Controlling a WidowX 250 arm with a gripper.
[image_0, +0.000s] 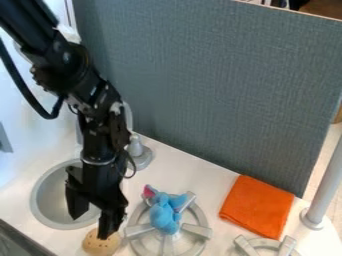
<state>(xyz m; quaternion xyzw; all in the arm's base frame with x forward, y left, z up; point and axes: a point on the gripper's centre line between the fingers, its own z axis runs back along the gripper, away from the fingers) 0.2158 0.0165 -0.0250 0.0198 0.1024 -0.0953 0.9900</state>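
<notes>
The black gripper hangs at the lower left, over the right side of the round metal sink, with its fingers apart and nothing seen between them. One fingertip stands at the top edge of a round tan object with small dark holes, on the counter by the sink; whether they touch I cannot tell. To the right, a blue plush toy with a pink part lies on a grey stove burner. Farther right, a folded orange cloth lies flat on the white counter.
A grey faucet rises behind the sink, close to the arm. A tall grey-blue panel borders the counter's back. At the right stands a light grey pole, and part of a second burner shows at the bottom edge.
</notes>
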